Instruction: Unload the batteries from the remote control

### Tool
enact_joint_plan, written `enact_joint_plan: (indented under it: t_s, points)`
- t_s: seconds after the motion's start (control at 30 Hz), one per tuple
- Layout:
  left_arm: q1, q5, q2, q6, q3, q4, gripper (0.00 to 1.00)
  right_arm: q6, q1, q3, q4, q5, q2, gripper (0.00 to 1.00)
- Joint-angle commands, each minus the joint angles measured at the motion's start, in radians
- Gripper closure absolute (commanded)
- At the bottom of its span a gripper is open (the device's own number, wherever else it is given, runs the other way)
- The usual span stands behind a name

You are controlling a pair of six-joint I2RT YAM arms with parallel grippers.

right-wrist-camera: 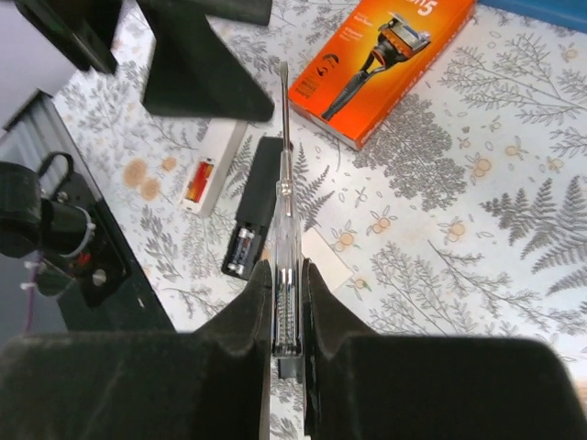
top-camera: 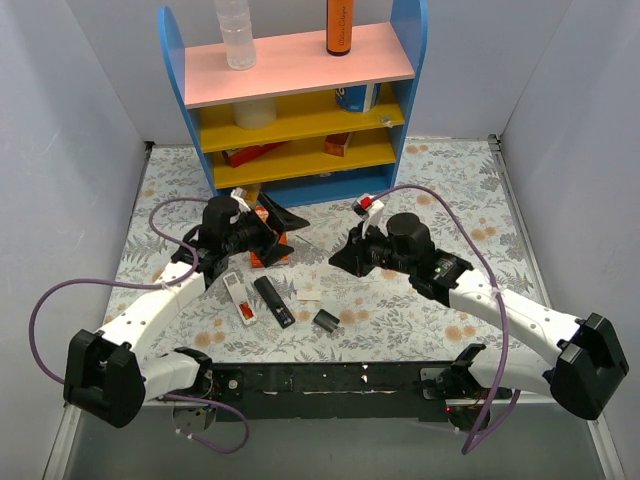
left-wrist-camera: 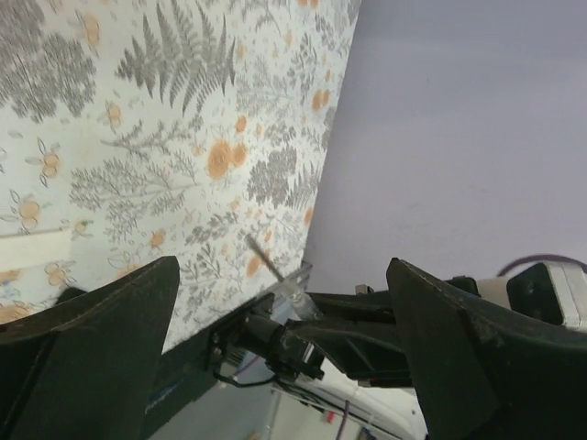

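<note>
Presently right end effector clamps a clear-handled screwdriver; left end effector gapes wide, gripping nothing.

Soft, even light is falling from overhead onto the table, casting only faint, short shadows, and the top view is coming through crisp, with the side walls leaning outward towards the frame edges. In the left wrist view, the left gripper is sitting close to the lens, its fingers showing as dark, blurred, underlit masses while the table's print behind is reading sharper. In the right wrist view, the right gripper is blurring likewise, its fingers going almost black, the screwdriver is catching small glints along its clear handle, and the razor package is showing bright and legible.
</note>
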Motion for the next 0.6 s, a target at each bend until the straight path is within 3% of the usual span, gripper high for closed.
enact_joint_plan:
  t_s: [0.0, 0.17, 0.27, 0.33, 0.47, 0.57]
  points:
    - [0.054, -0.102, 0.006, 0.215, 0.164, -0.349, 0.02, -0.169, 0.001, 0.178, -0.37, 0.019, 0.032, 0.99]
    - [0.276, -0.003, 0.025, 0.384, 0.172, -0.428, 0.02, -0.239, 0.006, 0.321, -0.58, 0.002, 0.12, 0.99]
    - [0.33, -0.009, 0.072, 0.491, 0.184, -0.466, 0.02, -0.227, 0.021, 0.417, -0.686, -0.003, 0.18, 0.99]
    - [0.332, -0.012, 0.108, 0.526, 0.182, -0.48, 0.04, -0.131, 0.021, 0.457, -0.708, -0.067, 0.229, 0.99]
    - [0.332, 0.022, 0.103, 0.557, 0.124, -0.436, 0.09, 0.229, 0.035, 0.43, -0.627, -0.286, 0.275, 0.99]
    - [0.33, 0.04, 0.073, 0.565, 0.066, -0.399, 0.12, 0.342, 0.052, 0.376, -0.536, -0.35, 0.275, 0.99]
